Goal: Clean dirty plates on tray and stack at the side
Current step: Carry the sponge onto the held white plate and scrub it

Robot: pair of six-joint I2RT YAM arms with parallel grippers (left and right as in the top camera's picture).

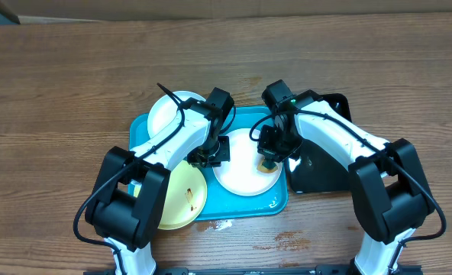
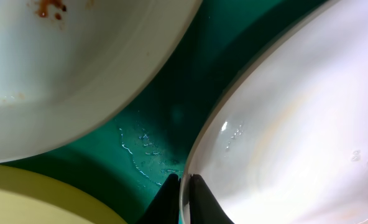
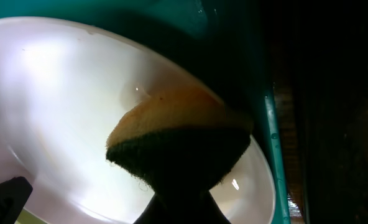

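Note:
The turquoise tray (image 1: 211, 208) holds a white plate (image 1: 241, 174) at its middle, a second white plate (image 1: 167, 114) over its far left corner and a pale yellow plate (image 1: 182, 197) over its near left edge. My left gripper (image 1: 215, 155) is shut on the left rim of the middle plate; in the left wrist view that rim (image 2: 199, 143) runs between the fingertips of the left gripper (image 2: 184, 185). The far plate (image 2: 59, 62) carries reddish smudges. My right gripper (image 1: 272, 153) is shut on a yellow-and-dark sponge (image 3: 178, 146), which presses on the middle plate (image 3: 59, 106).
A glossy black tray (image 1: 325, 164) lies right of the turquoise one, under the right arm. Water drops lie on the tray floor (image 2: 140, 149) and on the wooden table (image 1: 222, 225) at the tray's front edge.

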